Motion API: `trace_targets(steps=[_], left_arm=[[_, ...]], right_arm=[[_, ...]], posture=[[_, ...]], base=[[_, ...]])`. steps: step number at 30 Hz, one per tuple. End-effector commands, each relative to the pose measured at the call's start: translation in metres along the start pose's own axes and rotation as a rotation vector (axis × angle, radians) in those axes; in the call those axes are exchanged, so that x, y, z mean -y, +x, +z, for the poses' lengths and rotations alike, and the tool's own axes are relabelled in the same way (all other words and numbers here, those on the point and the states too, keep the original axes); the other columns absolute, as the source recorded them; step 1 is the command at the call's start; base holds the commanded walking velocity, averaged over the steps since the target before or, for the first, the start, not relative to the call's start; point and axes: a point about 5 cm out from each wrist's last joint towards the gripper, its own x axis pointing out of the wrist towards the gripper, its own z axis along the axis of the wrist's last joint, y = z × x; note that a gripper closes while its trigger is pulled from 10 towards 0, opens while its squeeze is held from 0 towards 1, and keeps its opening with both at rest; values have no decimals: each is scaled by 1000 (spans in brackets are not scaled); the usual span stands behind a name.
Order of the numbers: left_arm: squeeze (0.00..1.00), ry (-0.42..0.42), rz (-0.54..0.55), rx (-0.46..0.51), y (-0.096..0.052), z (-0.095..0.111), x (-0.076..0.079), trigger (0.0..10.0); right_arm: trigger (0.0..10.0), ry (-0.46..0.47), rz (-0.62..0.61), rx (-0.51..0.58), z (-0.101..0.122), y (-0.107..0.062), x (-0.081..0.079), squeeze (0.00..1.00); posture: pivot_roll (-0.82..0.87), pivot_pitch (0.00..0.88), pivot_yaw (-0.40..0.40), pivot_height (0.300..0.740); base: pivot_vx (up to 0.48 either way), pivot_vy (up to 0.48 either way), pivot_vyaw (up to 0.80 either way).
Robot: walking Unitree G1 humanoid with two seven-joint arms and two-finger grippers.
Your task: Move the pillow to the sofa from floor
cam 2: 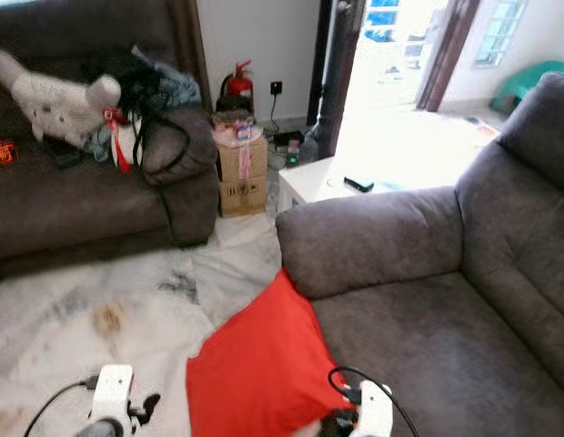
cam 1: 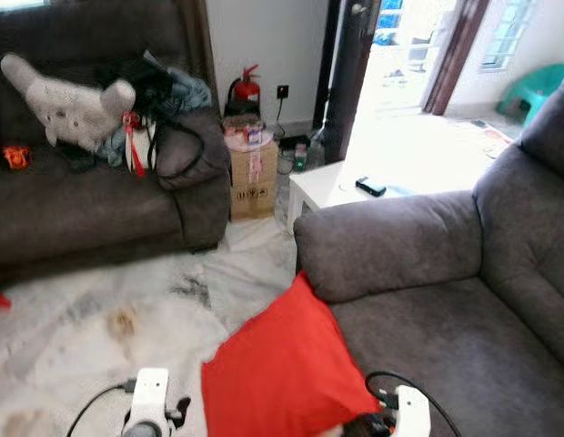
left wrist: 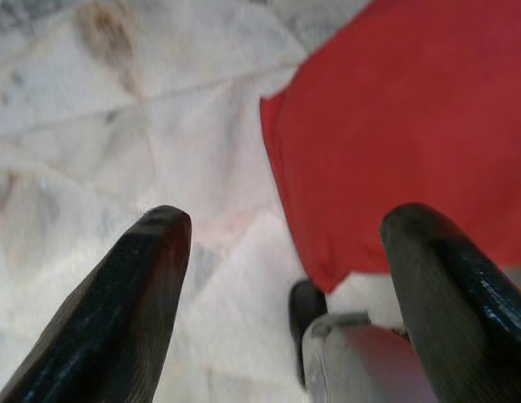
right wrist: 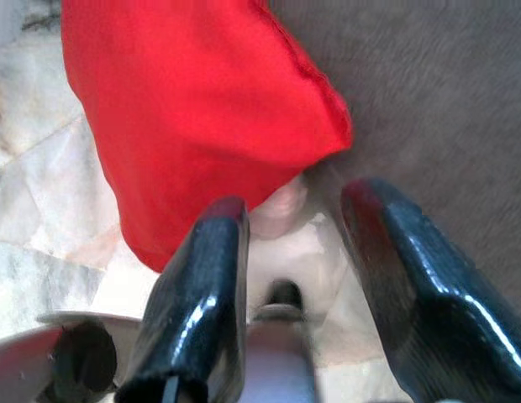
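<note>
Right wrist view: red pillow just past the partly open right gripper, leaning on the grey sofa. Left gripper open too, over floor.

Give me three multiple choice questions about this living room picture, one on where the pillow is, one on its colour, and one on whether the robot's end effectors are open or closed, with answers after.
1. Where is the pillow?
A. On the floor, leaning against the front of the grey sofa
B. On the white table
C. On the cardboard box

2. What colour is the pillow?
A. Blue
B. Red
C. Green

3. How are the two end effectors?
A. Both closed on the pillow
B. One open, one closed
C. Both open, holding nothing

Answers:
1. A: its lower part is down by the marble floor and its top corner rests against the sofa's front, below the armrest.
2. B: it is plain red in the head and wrist views.
3. C: the left end effector and the right end effector each show spread fingers with nothing between them.
</note>
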Motion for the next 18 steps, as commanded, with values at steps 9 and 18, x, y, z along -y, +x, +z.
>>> trace_targets(steps=[9, 18], left_arm=[[0, -10, -8, 29, 3, 9, 2, 10000], [0, -3, -15, 128, 5, 26, 2, 10000]], right_arm=[[10000, 30, 8, 103, 20, 0, 6, 0], [10000, 28, 38, 212, 40, 2, 3, 0]], posture=[[-7, 0, -65, 740], [-1, 0, -66, 740]], base=[[0, 0, 0], [0, 0, 0]])
